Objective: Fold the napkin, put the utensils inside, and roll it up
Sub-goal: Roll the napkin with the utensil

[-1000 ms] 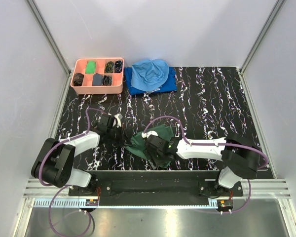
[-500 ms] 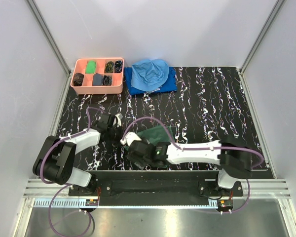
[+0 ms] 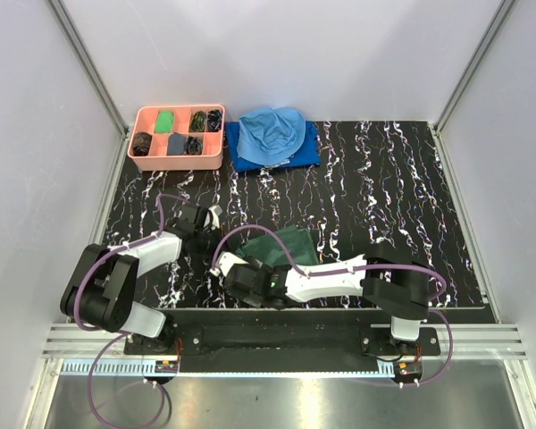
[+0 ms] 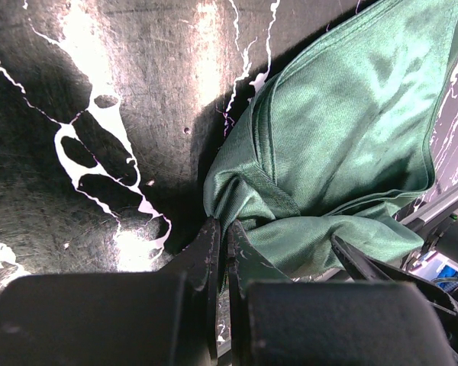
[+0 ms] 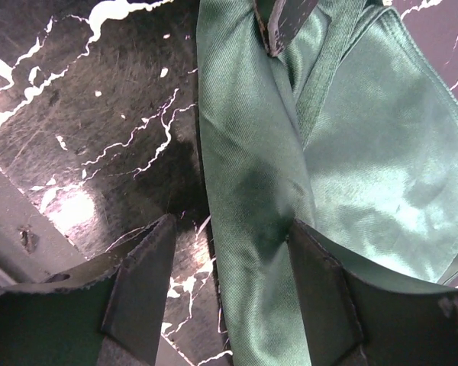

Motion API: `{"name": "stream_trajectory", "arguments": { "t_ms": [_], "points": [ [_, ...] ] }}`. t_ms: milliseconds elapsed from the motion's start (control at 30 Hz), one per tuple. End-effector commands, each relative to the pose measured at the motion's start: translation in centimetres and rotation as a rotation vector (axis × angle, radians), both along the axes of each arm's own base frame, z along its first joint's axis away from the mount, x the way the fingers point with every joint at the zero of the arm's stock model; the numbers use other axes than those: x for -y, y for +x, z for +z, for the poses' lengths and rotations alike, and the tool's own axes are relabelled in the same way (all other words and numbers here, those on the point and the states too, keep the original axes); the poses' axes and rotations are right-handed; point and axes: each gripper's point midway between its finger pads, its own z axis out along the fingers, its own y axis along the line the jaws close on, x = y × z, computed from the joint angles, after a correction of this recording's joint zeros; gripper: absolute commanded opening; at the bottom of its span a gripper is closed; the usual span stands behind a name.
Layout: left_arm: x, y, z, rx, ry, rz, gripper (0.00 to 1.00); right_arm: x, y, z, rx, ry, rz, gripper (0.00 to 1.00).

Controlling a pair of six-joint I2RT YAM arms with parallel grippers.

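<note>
Left tool (image 4: 220,227): closed, pinching a bunched corner of the large dark green soft cloth napkin (image 3: 286,243). We see it has barely moved. The napkin, a crumpled heap 1 second ago, now lies flatter on the black, white-veined worktop (image 3: 384,179), near its front edge. Right tool (image 5: 230,229): swung left off the heap, its 2 fingers apart astride a fold. We judge the cloth is already folded in layers and its near edge is being turned up.
</note>
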Motion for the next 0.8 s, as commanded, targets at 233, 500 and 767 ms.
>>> {"name": "stream_trajectory", "arguments": {
  "t_ms": [233,500,767],
  "points": [
    [0.3,0.4,0.6,0.015,-0.013,-0.028,0.00,0.8,1.5,-2.1,0.000,-0.029,-0.011,0.63],
    [0.4,0.3,0.8,0.014,-0.023,-0.035,0.00,1.1,-0.1,-4.1,-0.213,-0.011,0.026,0.47],
    [0.3,0.7,1.5,0.035,-0.038,-0.020,0.09,1.6,-3.0,-7.0,-0.458,-0.009,0.043,0.32]
  ]
}}
